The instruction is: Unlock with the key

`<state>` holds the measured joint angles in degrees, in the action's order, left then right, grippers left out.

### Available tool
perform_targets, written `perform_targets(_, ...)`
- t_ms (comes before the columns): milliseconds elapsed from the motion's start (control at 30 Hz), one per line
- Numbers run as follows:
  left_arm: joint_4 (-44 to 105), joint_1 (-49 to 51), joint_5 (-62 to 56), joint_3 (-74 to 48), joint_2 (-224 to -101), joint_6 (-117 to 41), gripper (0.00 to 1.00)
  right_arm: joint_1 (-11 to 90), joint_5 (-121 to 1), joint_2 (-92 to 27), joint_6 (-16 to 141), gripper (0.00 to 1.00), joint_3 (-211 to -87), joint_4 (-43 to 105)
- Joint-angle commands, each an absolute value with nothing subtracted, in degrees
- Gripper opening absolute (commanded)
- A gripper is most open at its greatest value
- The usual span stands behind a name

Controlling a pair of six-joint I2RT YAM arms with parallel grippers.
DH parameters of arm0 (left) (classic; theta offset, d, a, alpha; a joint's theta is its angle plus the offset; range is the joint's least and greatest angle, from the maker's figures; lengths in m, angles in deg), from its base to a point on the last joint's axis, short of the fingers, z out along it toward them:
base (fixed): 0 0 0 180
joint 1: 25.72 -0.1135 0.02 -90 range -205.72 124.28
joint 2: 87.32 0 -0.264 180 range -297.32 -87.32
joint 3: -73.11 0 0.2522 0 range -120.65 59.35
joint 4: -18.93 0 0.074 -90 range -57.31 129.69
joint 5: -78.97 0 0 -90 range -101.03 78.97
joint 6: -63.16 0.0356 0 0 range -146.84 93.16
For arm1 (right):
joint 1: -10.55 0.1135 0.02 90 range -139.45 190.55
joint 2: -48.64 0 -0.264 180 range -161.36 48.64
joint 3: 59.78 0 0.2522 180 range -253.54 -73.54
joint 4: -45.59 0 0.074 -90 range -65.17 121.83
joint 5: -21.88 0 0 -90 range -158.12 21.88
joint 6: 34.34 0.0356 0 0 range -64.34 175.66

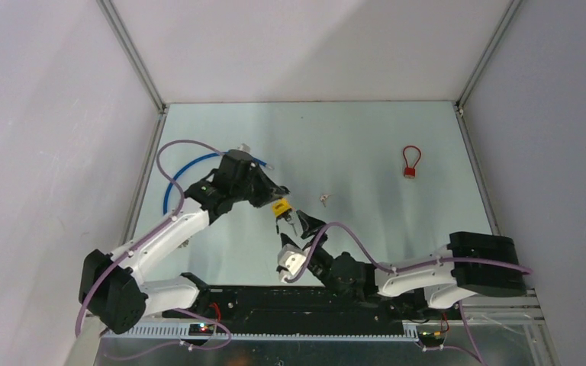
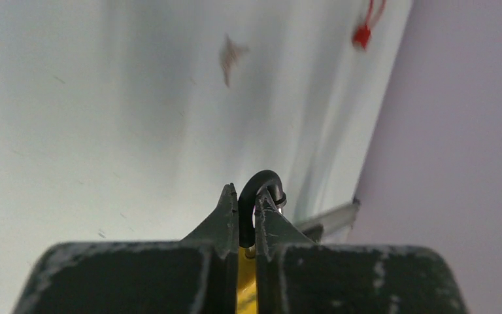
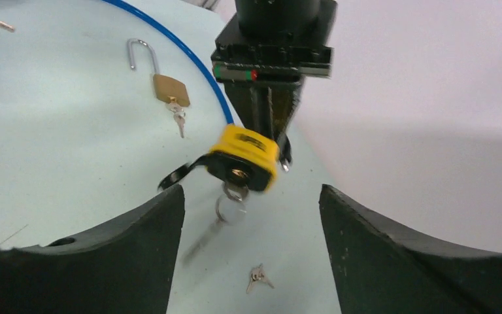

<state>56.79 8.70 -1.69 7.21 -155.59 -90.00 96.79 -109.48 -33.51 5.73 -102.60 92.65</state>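
Two arms meet at mid-table. Our left gripper (image 2: 242, 196) is clamped on the yellow padlock (image 3: 243, 157), black shackle (image 2: 256, 186) poking past its fingertips. A key ring (image 3: 232, 203) dangles, blurred, from the keyhole. Our right gripper (image 1: 297, 232) gapes wide just beside it.

The pale table (image 1: 366, 130) bears a red padlock (image 1: 410, 162), a brass padlock (image 3: 169, 89) and loose keys (image 1: 323, 199).

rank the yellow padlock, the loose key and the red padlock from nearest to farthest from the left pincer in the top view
From the left pincer:
1. yellow padlock, clamped in that pincer itself.
2. loose key, lying on the table just to the pincer's right.
3. red padlock, far to the right, toward the back of the table.
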Motion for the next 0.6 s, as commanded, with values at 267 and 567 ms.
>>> perform_targets(267, 46.0, -3.5, -7.9, 13.7, -153.9, -78.3, 0.00, 93.5, -105.1, -8.6, 38.0, 0.96, -103.7, 56.5)
perform_targets(567, 50.8, -7.6, -10.0, 23.0, -145.2, -78.2, 0.00, 87.1, -105.8, 3.3, 46.7, 0.95, -98.2, 48.6)
